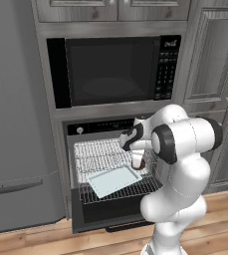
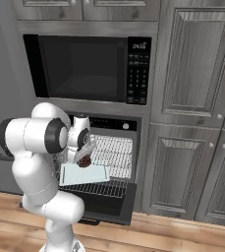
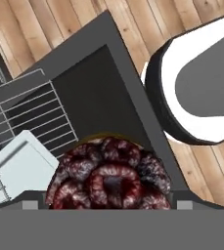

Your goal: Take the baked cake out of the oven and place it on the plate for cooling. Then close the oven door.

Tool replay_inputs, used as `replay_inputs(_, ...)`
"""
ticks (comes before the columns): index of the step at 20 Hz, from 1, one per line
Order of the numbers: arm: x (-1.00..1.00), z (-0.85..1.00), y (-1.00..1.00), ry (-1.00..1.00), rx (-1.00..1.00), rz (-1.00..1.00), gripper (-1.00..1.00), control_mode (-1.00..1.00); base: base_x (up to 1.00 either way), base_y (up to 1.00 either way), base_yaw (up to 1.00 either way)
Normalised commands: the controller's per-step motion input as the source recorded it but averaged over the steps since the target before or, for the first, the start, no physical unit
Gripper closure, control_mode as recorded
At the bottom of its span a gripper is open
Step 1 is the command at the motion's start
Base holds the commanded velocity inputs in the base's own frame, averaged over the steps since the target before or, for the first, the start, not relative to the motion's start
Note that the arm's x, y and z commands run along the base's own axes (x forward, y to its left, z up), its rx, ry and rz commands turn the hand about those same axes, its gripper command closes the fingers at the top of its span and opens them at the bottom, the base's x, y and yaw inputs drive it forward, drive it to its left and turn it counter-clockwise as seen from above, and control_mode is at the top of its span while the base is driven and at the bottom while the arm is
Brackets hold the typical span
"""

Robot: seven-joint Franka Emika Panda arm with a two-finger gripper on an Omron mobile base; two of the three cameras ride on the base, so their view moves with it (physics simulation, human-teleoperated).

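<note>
The baked cake [image 3: 108,176] lay closest to the hand camera, a knobbly dark reddish-brown round sitting right between the pincer [image 3: 108,205] tips, whose jaws stood spread wide on either side of it; whether the pads actually pressed its sides could not be told. From the left base camera the cake [image 1: 138,162] showed as a small dark lump at the end of the white arm [image 1: 177,164], above the right end of the pulled-out wire rack [image 1: 120,188], near the rack's back right corner. From the right base camera it [image 2: 84,161] hung just beyond the far edge of the pale square tray [image 2: 84,173], with the pincer [image 2: 83,156] over it. The tray [image 1: 113,180] rested on the rack toward its front edge (tilted a little askew to the rack's wires). The oven [image 1: 105,164] stood open, its control strip and one white knob [image 1: 79,130] visible above the cavity, and the oven door [image 1: 103,219] hung dropped down flat below the rack, over the wooden floor [image 1: 31,241]. In the hand camera the door [image 3: 99,93] appeared as a dark panel with a grey border beneath the cake. A black microwave [image 1: 113,69] with a keypad sat above the oven.
</note>
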Motion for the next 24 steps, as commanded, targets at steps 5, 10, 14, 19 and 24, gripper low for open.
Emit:
replay_inputs(5,-0.13,0.09,-0.11,0.00,-0.08,0.55,1.00,-1.00,0.00,0.00,0.00)
replay_inputs(10,-0.20,0.03,-0.15,0.00,-0.07,0.57,1.00,-1.00,0.00,0.00,0.00)
replay_inputs(14,-0.16,0.20,-0.18,-0.01,-0.01,0.52,1.00,-1.00,0.00,0.00,0.00)
replay_inputs(19,-0.14,0.26,-0.15,0.00,-0.01,0.50,1.00,-1.00,0.00,0.00,0.00)
replay_inputs(24,-0.34,0.09,-0.12,-0.02,-0.05,0.38,1.00,-1.00,0.00,0.00,0.00)
